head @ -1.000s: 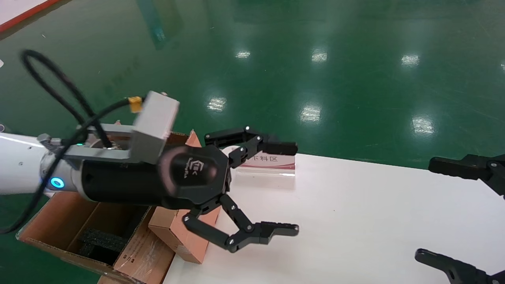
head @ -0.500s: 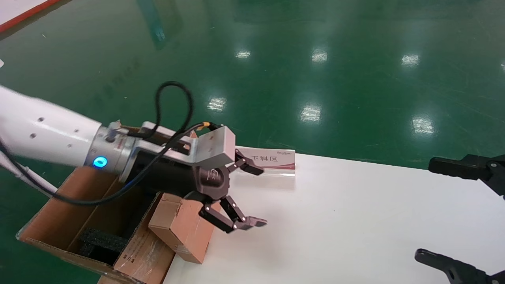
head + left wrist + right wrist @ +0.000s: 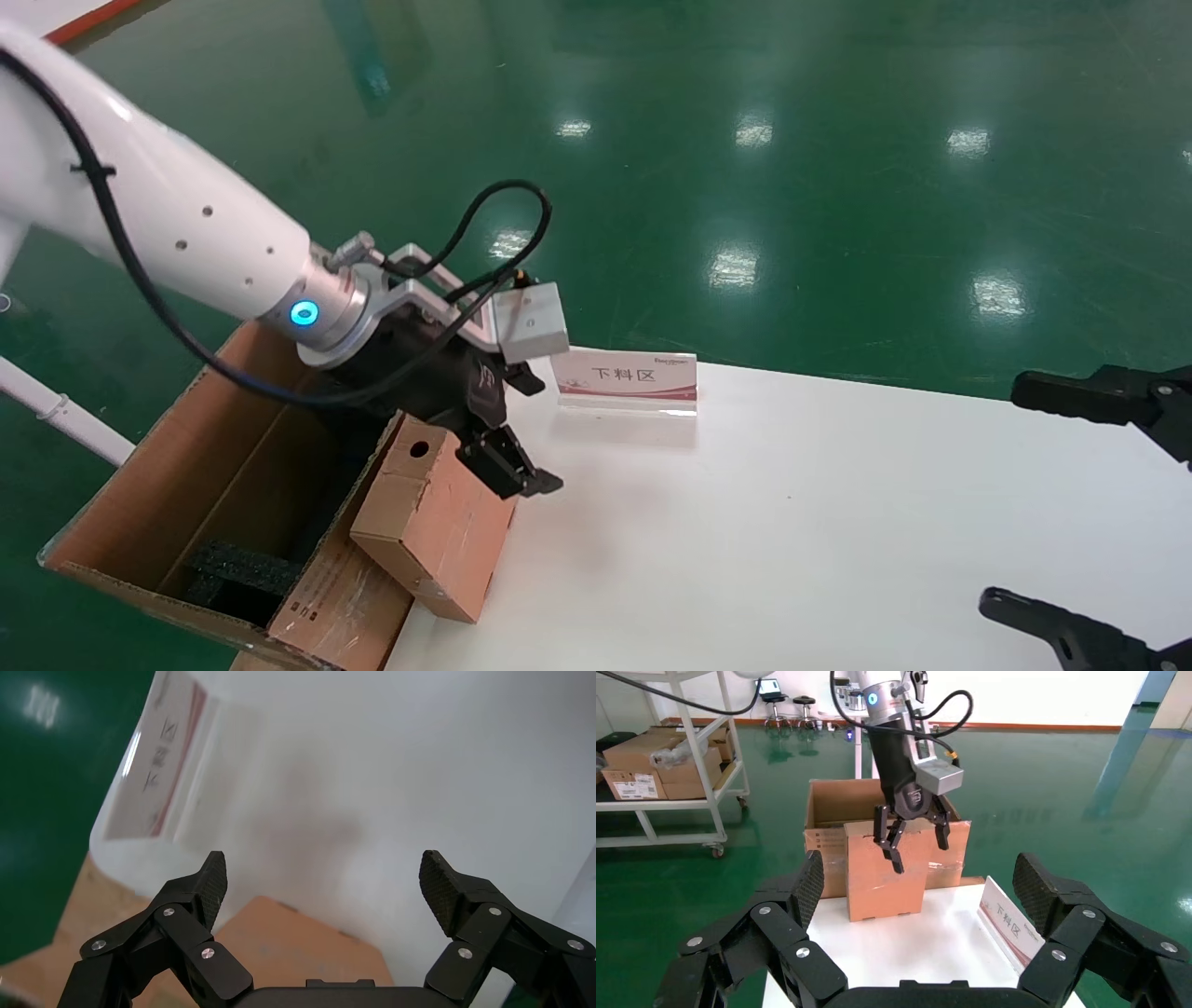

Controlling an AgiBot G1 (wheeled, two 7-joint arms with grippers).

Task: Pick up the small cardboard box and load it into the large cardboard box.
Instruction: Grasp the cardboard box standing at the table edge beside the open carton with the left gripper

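Note:
The small cardboard box (image 3: pixel 433 522) stands on edge at the table's left end and leans against the large cardboard box (image 3: pixel 177 466), which stands on the floor with black foam (image 3: pixel 233 568) inside. The small box has a round hole in its narrow top side. My left gripper (image 3: pixel 535 433) hangs open at this box's upper far corner, on the table side, holding nothing. The left wrist view shows the left gripper (image 3: pixel 325 874) wide open above the small box (image 3: pixel 302 945). From the right wrist, the left gripper (image 3: pixel 912 829) has one finger in front of the small box (image 3: pixel 884 874). My right gripper (image 3: pixel 1010 494) rests open at the right edge.
A clear sign stand with a red-striped card (image 3: pixel 626 377) sits at the white table's (image 3: pixel 792 522) far edge, just beyond the left gripper. Green floor surrounds the table. A white cart with cartons (image 3: pixel 666 762) stands far off behind the large box (image 3: pixel 828 811).
The left gripper has dropped and swung back toward the small box's top, staying open. The boxes and the right arm have not moved.

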